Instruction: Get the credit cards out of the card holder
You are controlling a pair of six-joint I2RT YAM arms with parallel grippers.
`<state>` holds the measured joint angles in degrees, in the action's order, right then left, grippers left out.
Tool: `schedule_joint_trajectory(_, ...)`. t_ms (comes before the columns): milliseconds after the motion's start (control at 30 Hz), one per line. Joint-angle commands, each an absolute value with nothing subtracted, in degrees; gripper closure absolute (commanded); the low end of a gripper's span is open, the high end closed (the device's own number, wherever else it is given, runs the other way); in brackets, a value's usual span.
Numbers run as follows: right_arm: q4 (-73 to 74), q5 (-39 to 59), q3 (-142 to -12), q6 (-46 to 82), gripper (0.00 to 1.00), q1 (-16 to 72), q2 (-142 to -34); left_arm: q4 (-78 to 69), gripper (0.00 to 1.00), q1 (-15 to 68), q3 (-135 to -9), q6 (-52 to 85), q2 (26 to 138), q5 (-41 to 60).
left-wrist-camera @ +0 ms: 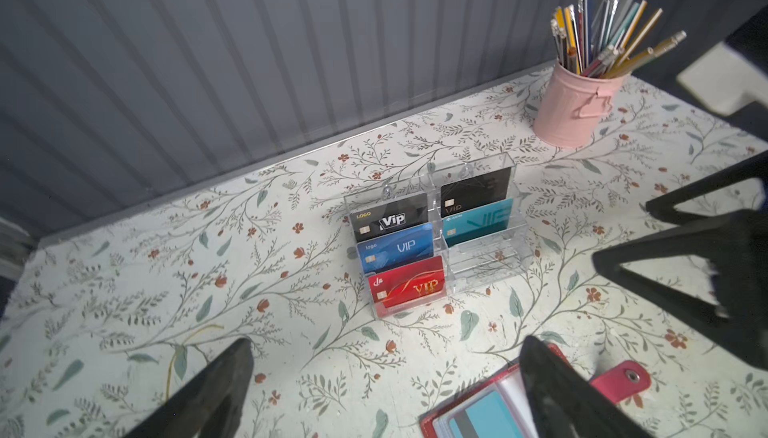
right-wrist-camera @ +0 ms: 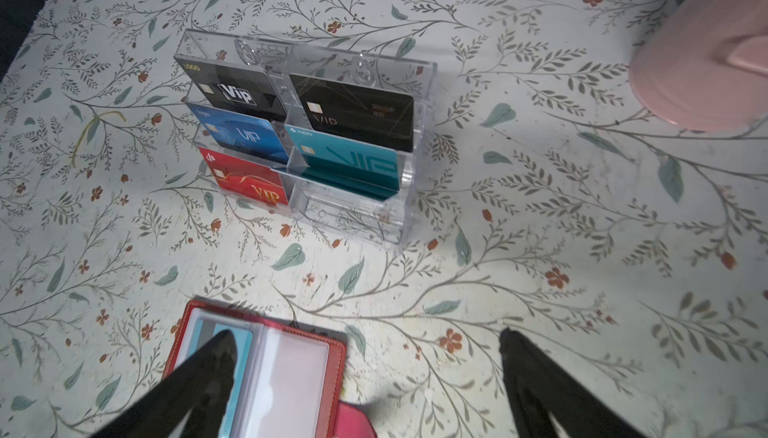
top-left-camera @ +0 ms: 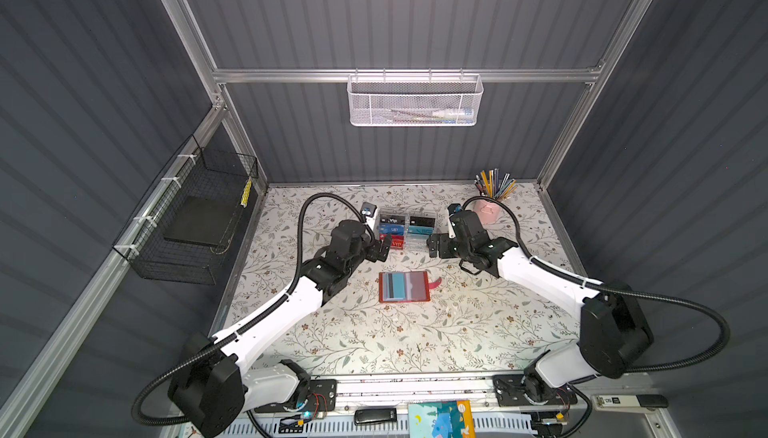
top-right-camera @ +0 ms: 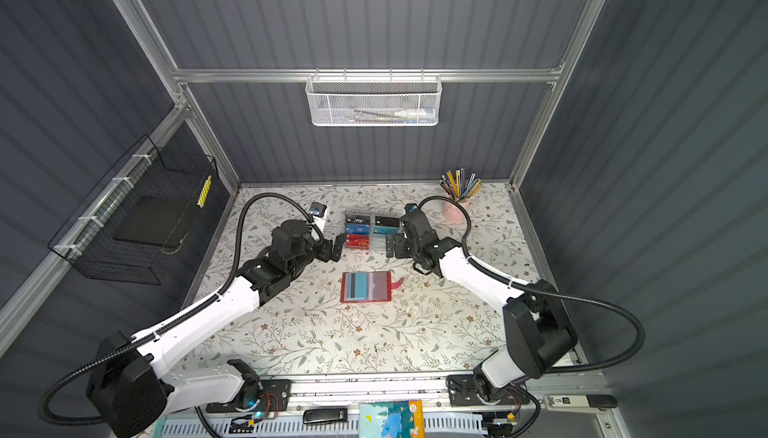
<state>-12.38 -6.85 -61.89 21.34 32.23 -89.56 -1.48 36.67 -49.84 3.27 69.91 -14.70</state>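
The wallet (top-left-camera: 417,287) lies open at centre, a light-blue card (top-left-camera: 398,284) in its sleeve; the rack (top-left-camera: 406,230) and cup (top-left-camera: 487,212) stand behind it. My left gripper (top-left-camera: 383,248) and right gripper (top-left-camera: 433,245) flank the rack, jaws wide, empty.

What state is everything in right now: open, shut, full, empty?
card holder: open flat, one sleeve empty.
light-blue card: inside the holder's other sleeve.
acrylic rack: five cards, one slot empty.
teal card: standing in that rack.
left gripper: open, empty.
right gripper: open, empty.
pink cup: upright, full of pens.
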Motion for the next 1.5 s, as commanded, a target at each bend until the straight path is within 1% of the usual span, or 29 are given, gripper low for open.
schedule_joint_trajectory(0, -16.0, -8.4, -67.3, 19.1, 0.01, 32.3, -95.0, -7.8, 0.0, 36.5, -44.0, 13.5, 68.0, -13.3)
schedule_joint_trajectory(133, -17.4, -10.4, -70.9, 18.0, 0.01, 32.4, -100.4, -9.4, 0.0, 36.3, -38.2, 20.0, 68.0, -14.5)
schedule_joint_trajectory(267, -18.5, -12.0, -73.9, 17.1, 0.01, 33.1, -104.1, -11.9, 0.0, 36.4, -34.3, 22.2, 67.0, -15.6)
schedule_joint_trajectory(367, -18.7, -11.9, -75.6, 17.1, 0.01, 33.4, -106.5, -9.8, 0.0, 36.4, -35.0, 22.2, 66.5, -18.1)
schedule_joint_trajectory(500, -20.2, -13.9, -78.8, 17.6, 0.01, 33.6, -110.3, -6.4, 0.0, 36.4, -37.6, 22.2, 66.9, -17.5)
schedule_joint_trajectory(767, -21.3, -17.8, -82.8, 18.7, 0.01, 33.5, -113.8, -6.7, 0.0, 36.4, -37.6, 22.8, 66.8, -15.9)
schedule_joint_trajectory(1467, -20.7, -19.3, -88.2, 20.0, 0.01, 31.5, -117.2, -7.2, 0.0, 36.3, -36.9, 23.1, 66.0, -13.9)
